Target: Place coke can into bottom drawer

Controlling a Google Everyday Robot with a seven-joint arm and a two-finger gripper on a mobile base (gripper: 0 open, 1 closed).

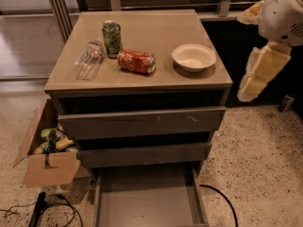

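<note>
The coke can (137, 61) lies on its side on the cabinet top (156, 27), at the middle front, red-orange with white lettering. The bottom drawer (149, 200) is pulled open at the foot of the cabinet, and its grey floor is bare. My gripper (259, 74) hangs at the right, beyond the cabinet's right edge, well above the height of the top. It is well apart from the can and holds nothing that I can see.
A green patterned can (111, 39) stands upright behind the coke can. A clear plastic bottle (89, 59) lies to its left and a white bowl (193, 57) to its right. A cardboard box (46, 150) with items sits on the floor at the left, and cables (52, 208) lie in front of it.
</note>
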